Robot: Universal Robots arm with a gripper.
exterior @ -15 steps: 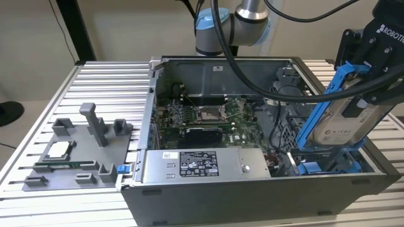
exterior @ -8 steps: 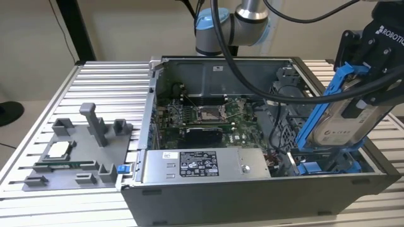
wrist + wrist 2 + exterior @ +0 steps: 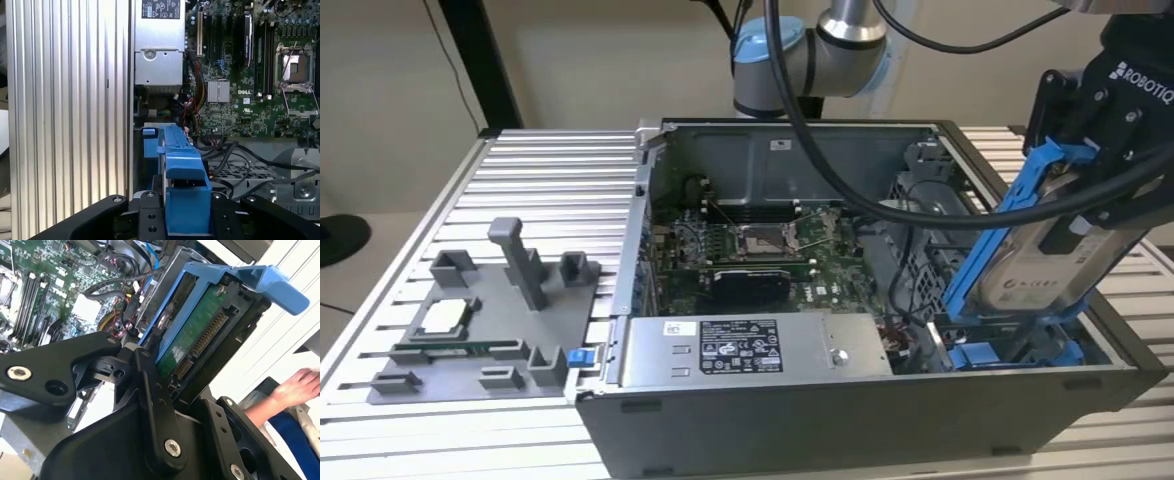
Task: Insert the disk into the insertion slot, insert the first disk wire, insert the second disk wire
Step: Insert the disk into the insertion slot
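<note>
Disk (image 3: 1047, 262) up at the exterior view's right, tilted, lower end down at the insertion slot (image 3: 1007, 350) in the case (image 3: 854, 425); can't tell if it's entered. The hand (image 3: 1087, 200) is clamped tight on it, gripping the blue carrier frame (image 3: 182, 200). Power-supply box (image 3: 747, 350) sits lower centre, inside the open case.

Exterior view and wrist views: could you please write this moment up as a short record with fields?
gripper: shut on the disk, over the case's corner at the exterior view's right
disk: steeply tilted in its blue carrier, lower end down by the insertion slot, most of it above the case rim
insertion slot: blue guide rails beneath the disk
case: open, motherboard exposed
power-supply box: along the case's near wall
hand: a person's, beyond the disk in the second wrist view
</note>
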